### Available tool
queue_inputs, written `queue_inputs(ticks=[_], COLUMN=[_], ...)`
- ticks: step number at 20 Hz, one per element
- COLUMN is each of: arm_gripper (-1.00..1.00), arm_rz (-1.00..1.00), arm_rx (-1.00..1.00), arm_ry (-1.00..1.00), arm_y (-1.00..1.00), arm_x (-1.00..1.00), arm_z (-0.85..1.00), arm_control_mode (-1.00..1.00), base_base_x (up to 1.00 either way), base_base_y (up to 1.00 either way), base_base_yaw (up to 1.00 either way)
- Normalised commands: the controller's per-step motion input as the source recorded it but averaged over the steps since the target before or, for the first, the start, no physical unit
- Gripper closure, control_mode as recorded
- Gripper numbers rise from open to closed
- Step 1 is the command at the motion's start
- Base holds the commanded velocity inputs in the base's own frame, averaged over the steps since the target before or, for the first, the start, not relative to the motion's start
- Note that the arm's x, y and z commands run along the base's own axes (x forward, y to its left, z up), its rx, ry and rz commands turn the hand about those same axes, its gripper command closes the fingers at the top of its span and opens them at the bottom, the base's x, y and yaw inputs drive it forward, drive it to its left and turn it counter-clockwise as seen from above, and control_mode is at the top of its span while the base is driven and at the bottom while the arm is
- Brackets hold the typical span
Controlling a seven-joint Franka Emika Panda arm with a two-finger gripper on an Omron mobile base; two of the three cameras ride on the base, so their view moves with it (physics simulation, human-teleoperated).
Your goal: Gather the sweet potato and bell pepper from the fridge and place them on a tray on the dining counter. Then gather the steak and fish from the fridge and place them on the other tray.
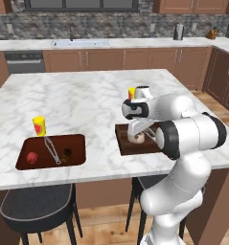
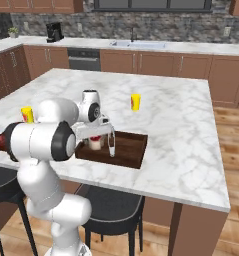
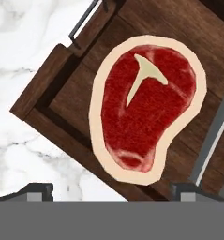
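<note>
A red steak (image 3: 146, 105) with a pale fat rim lies flat in the dark wooden tray (image 3: 66, 89) on the marble dining counter (image 1: 77, 100). My gripper (image 3: 113, 192) hangs just above it, open, with its fingertips (image 3: 38, 191) clear of the meat. In the base views the gripper (image 1: 135, 132) (image 2: 95, 135) points down over that steak (image 2: 95, 143) at the near left end of the right tray (image 1: 123, 144) (image 2: 131, 146). The other tray (image 1: 63, 142) holds a red bell pepper (image 1: 32, 157) and a dark sweet potato (image 1: 66, 154). The fish and the fridge are out of view.
Grey tongs lie in each tray (image 1: 52, 149) (image 2: 111, 145). A yellow can (image 1: 39, 126) stands behind the left tray and another yellow can (image 1: 131, 92) (image 2: 135, 101) behind the right one. Stools (image 1: 37, 203) (image 2: 111, 202) stand under the counter's near edge.
</note>
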Motion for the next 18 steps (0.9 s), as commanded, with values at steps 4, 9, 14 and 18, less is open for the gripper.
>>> queue_inputs(ticks=[4,9,14,18], arm_gripper=[-1.0,-1.0,-1.0,-1.0], arm_rz=[0.0,-0.01,-0.08,-0.15], arm_rx=[0.0,0.0,0.0,0.05], arm_ry=[-0.17,-0.16,-0.18,-0.14], arm_y=[0.0,-0.14,-0.38,-0.53], arm_x=[-0.72,-0.75,-0.92,-0.95], arm_z=[0.62,0.79,0.71,0.76], arm_control_mode=[-1.0,-1.0,-1.0,-1.0], base_base_x=[0.0,0.0,0.0,0.0], base_base_y=[0.0,0.0,0.0,0.0], base_base_yaw=[0.0,0.0,0.0,0.0])
